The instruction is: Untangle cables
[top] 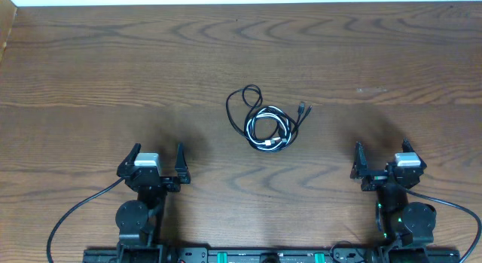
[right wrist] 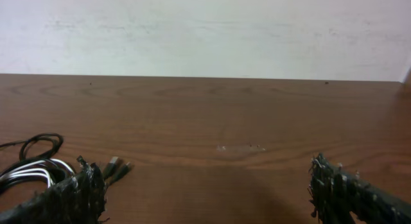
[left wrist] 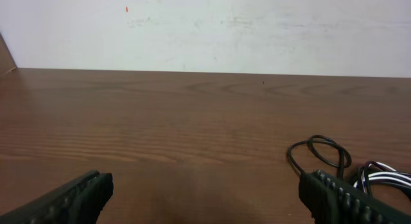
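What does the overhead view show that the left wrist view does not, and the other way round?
Only overhead: the whole bundle of cables with its plug ends, and the right gripper, open. Only left wrist: more than a strip of the pale wall behind the table. Both: the wooden table, the left gripper, open and apart from the cables, and part of the cables.

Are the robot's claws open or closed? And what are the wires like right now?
left gripper: open, holding nothing.
right gripper: open, holding nothing.
cables: black and white ones tangled together in one pile, lying on the table between the two grippers, touched by neither.
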